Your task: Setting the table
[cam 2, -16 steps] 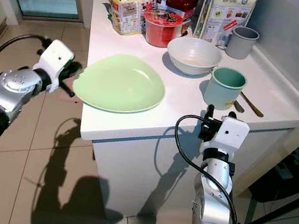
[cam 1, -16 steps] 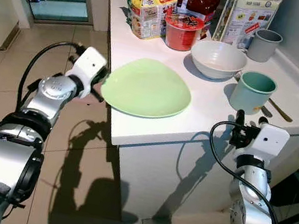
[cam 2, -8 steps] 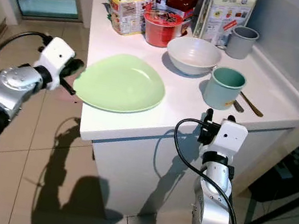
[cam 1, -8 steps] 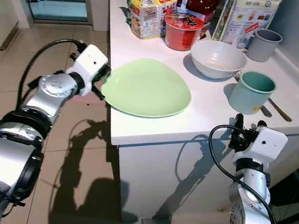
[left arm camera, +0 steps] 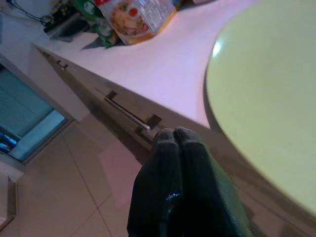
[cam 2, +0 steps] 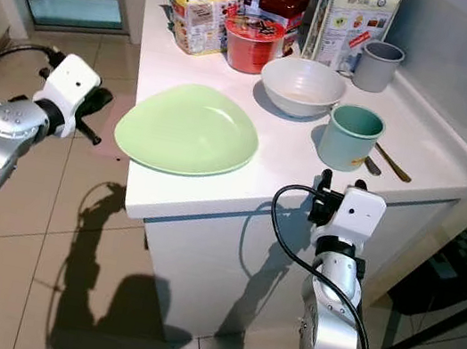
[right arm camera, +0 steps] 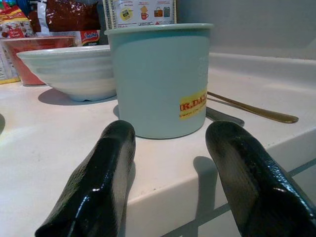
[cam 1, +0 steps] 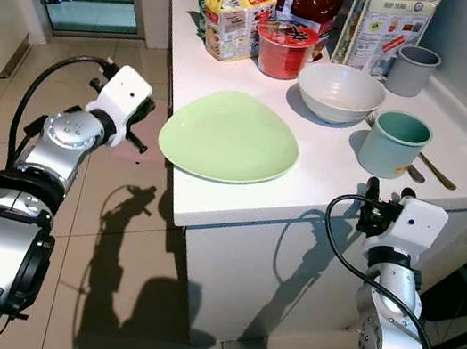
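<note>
A pale green plate (cam 1: 231, 136) lies on the white counter (cam 1: 322, 186), its left rim overhanging the counter's left edge. My left gripper (cam 1: 140, 131) hovers over the floor just left of that rim, apart from it; in the left wrist view its fingertips (left arm camera: 174, 136) are pressed together with nothing between them. My right gripper (cam 1: 391, 191) is at the counter's front edge, open, pointing at a teal cup (right arm camera: 160, 79) that stands a little beyond its fingers (right arm camera: 103, 168). Behind the cup sits a white bowl (cam 1: 339, 92).
A gold spoon (cam 1: 437, 172) and another utensil lie right of the teal cup. A grey cup (cam 1: 412, 69), a red noodle bowl (cam 1: 285, 48) and several food packets (cam 1: 235, 12) stand at the back. Tiled floor (cam 1: 11, 99) lies to the left; a wall runs along the right.
My left gripper has drawn back to the left, away from the plate's rim where it was before. The plate has stayed put. The right gripper has sunk slightly.
</note>
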Controlling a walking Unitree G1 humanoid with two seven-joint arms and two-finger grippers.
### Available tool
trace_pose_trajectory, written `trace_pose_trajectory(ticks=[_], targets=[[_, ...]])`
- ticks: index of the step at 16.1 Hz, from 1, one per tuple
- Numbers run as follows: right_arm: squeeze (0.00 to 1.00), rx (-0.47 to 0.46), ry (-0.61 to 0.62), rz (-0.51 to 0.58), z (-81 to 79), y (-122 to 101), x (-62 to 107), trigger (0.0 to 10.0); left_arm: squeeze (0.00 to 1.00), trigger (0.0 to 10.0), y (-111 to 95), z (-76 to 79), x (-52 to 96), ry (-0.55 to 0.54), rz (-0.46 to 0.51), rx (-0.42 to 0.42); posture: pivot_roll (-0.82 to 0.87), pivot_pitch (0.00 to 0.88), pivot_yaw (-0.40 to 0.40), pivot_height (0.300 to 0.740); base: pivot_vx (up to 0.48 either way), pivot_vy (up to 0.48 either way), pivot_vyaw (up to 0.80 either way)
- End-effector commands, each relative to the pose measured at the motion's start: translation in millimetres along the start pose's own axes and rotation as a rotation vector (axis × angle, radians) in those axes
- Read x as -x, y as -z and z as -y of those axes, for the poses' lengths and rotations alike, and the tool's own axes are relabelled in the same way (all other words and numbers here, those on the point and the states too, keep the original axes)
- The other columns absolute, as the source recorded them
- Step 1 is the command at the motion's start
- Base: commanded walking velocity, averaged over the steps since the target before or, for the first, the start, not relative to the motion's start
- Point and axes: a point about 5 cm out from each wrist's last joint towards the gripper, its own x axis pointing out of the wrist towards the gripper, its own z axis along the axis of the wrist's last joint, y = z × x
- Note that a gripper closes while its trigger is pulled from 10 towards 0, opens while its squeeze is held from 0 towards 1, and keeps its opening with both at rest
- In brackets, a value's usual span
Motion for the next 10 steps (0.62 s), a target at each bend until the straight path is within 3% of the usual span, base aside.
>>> trace_pose_trajectory(ticks=[1,10], targets=[[0.0,-0.001,-0.002,-0.008,-1.0,1,-0.8,10.0,0.0,10.0,7,0.7,2.3,0.013,-0.039,-0.014,0.02,0.0,0.062,0.74,0.0,0.0,0.0],[0.0,0.003,0.005,-0.008,2.0,1,0.9,10.0,0.0,10.0,5,24.2,-5.9,0.099,-0.019,-0.008,0.01,0.0,0.066,0.74,0.0,0.0,0.0]])
